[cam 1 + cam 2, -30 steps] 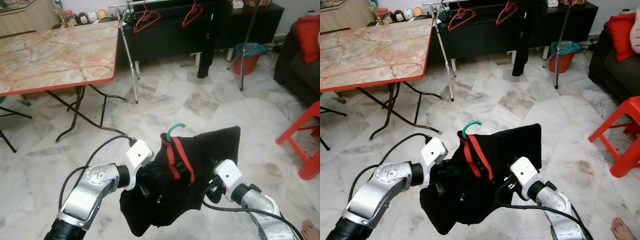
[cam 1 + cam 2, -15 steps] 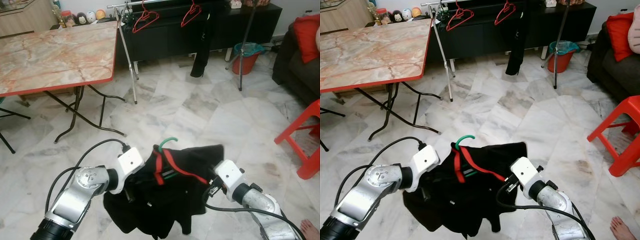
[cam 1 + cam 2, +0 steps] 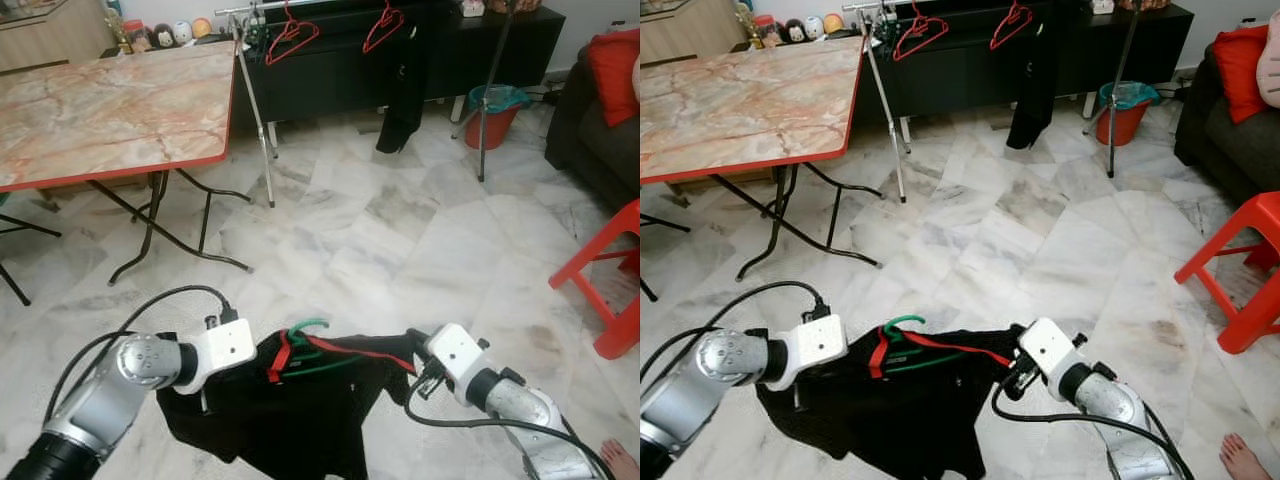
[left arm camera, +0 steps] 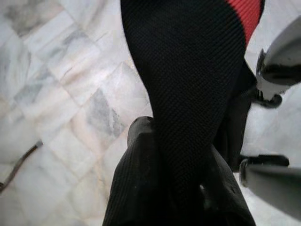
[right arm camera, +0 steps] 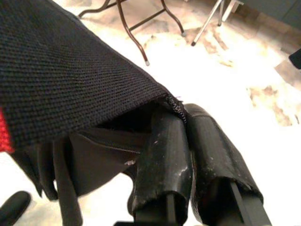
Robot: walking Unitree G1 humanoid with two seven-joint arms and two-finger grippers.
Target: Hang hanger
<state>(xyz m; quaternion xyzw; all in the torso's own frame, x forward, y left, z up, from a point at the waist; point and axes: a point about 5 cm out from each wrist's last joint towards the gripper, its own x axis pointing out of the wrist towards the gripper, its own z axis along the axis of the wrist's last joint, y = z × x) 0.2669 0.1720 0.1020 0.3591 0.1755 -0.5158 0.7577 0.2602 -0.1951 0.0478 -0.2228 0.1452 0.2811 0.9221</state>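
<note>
Your two hands hold a black garment (image 3: 300,410) stretched between them, low in front of you over the marble floor (image 3: 400,240). The left hand (image 4: 174,155) is clenched on the cloth: in its wrist view the black weave runs down between the fingers (image 4: 136,160), with a red stripe at the far end. The right hand (image 5: 188,141) has its fingers (image 5: 164,155) pressed together, pinching the garment's edge at the seam.

The hanger (image 3: 305,348) is green and sits inside the garment, its hook (image 3: 902,322) poking out at the red-trimmed collar (image 3: 280,358), midway between your hands. The garment sags below the hanger and its lower part hangs close to the floor; you cannot tell from here whether it touches.

Ahead, well apart from you, a rail (image 3: 300,6) carries two red hangers (image 3: 290,30) and a dark garment (image 3: 405,80). A marble-patterned table (image 3: 100,110) with a red edge stands to your left, a red stool (image 3: 610,270) to your right, and a red bucket (image 3: 495,115) sits by the black cabinet (image 3: 340,70). A person's bare foot (image 3: 622,462) shows at your lower right.
</note>
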